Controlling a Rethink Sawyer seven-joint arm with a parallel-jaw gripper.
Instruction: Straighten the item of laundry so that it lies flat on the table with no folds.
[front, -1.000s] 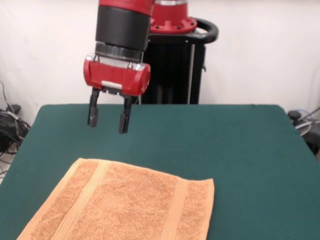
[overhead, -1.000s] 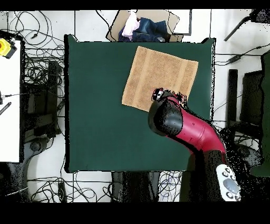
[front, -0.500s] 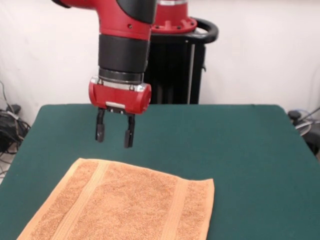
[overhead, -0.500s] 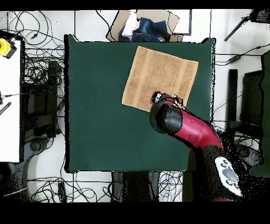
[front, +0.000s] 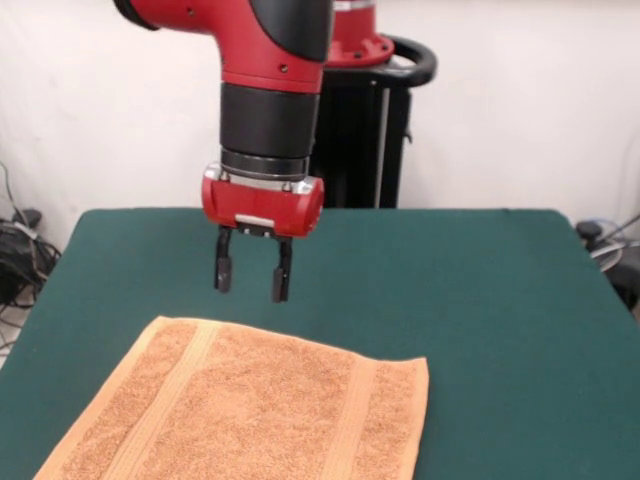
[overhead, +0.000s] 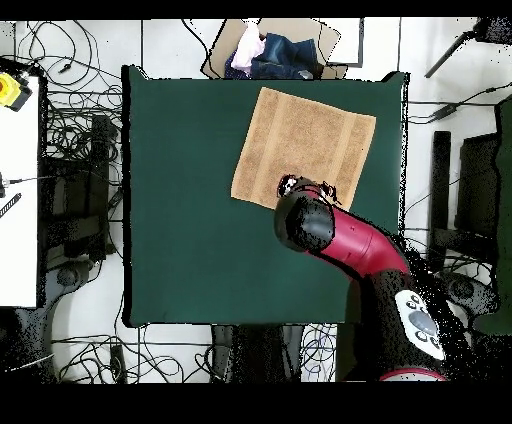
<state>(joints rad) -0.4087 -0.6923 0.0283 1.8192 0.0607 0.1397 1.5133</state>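
**Lighting / picture quality**

Front view: bright, even, diffuse light, apparently from above. The white wall (front: 520, 110) is well lit and not blown out. No hard shadows; only a faint soft darkening on the table (front: 480, 300) under the gripper (front: 252, 278). Mild sheen on the red arm shell (front: 262, 45), small specular spots, no glare elsewhere. Focus is fair: towel (front: 250, 410) pile texture readable, slightly soft overall. No obvious edge distortion.

Overhead view: flatter and dimmer. The table (overhead: 190, 200) reads as uniform dark green with no visible shadows. The towel (overhead: 300, 140) shows its bands but little pile detail. Floor cables (overhead: 70, 140) are resolved but fine detail is soft.
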